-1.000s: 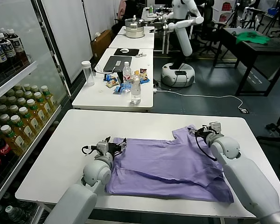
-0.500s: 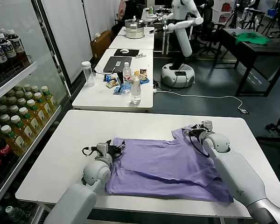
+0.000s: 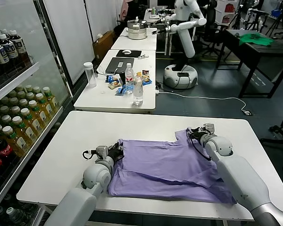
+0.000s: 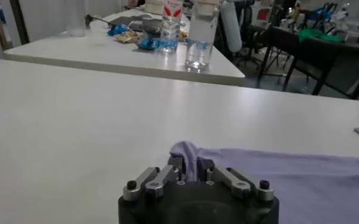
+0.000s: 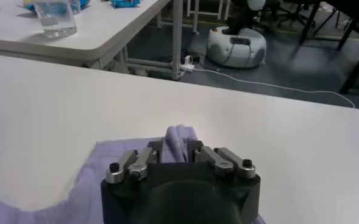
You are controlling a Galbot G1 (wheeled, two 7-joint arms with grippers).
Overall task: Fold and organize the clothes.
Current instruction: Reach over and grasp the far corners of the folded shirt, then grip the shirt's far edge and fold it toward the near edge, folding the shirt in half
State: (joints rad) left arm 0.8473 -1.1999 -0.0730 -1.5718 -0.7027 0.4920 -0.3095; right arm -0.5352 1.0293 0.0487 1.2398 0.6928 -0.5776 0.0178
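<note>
Since the earlier frames, the left claw (image 3: pixel 117 150) has closed on its corner of the T-shirt (image 3: pixel 165 167), and the right claw (image 3: pixel 194 134) has closed on its corner, both staying almost in place; the cloth between them lies much as before.

The lavender T-shirt rests on the white table (image 3: pixel 75 136), on the half nearest the robot, spread between the two arms. Its near hem lies close to the table's near edge. A diagonal fold crosses the right part of the fabric.

Left claw: positioned at the shirt's far-left corner, low over the table. In the left wrist view the claw (image 4: pixel 190 165) is clamped on a small bunched peak of lavender fabric (image 4: pixel 186 152), with the fingers drawn together around it. The rest of the shirt (image 4: pixel 301 176) extends flat from that point.

Right claw: positioned at the shirt's far-right corner, beside the raised sleeve area. In the right wrist view the claw (image 5: pixel 177 148) is likewise closed on a pinched ridge of fabric (image 5: pixel 178 137), which stands up between the fingers.

Beyond the working table stands a second white table (image 3: pixel 113 94) carrying a clear water bottle (image 3: pixel 137 90), a laptop (image 3: pixel 115 64) and snack packets (image 3: pixel 114 83). A shelf of bottled drinks (image 3: pixel 19 122) stands to the left. Farther back, another white robot (image 3: pixel 181 42) stands on the floor.
</note>
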